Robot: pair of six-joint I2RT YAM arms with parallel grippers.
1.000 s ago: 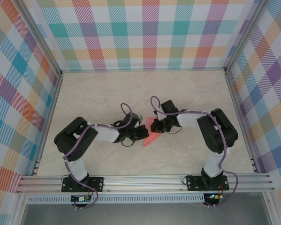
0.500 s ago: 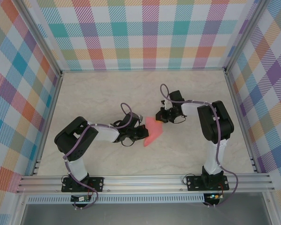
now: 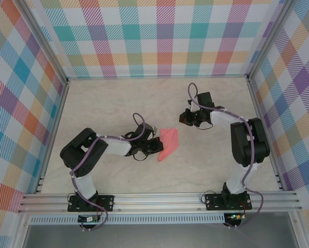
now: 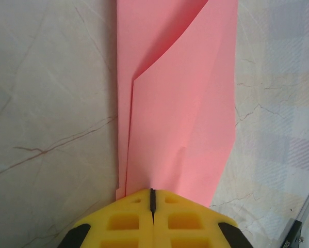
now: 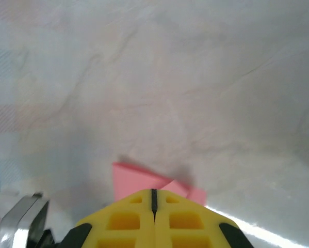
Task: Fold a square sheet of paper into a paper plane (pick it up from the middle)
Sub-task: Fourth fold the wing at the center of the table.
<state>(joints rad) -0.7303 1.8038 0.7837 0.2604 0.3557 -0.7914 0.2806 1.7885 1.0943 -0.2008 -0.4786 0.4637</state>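
The salmon-pink sheet of paper (image 3: 169, 143) lies on the table folded into a pointed wedge, its tip toward the near side. In the left wrist view the paper (image 4: 180, 103) has an upper flap lifting slightly at the far end. My left gripper (image 3: 157, 148) is shut, and its yellow fingertips (image 4: 128, 204) rest over the paper's near edge; I cannot tell whether any paper is pinched between them. My right gripper (image 3: 184, 119) is shut with nothing in it, up and to the right of the paper. Past its tips (image 5: 154, 192) a strip of pink paper (image 5: 131, 178) shows.
The pale marbled table (image 3: 118, 103) is walled by checked panels (image 3: 159, 36) on three sides. An aluminium rail (image 3: 159, 199) with both arm bases runs along the near edge. Bare table lies behind and to both sides of the paper.
My right gripper has drawn back from the paper, moving up and to the right. The left gripper and the paper have stayed put.
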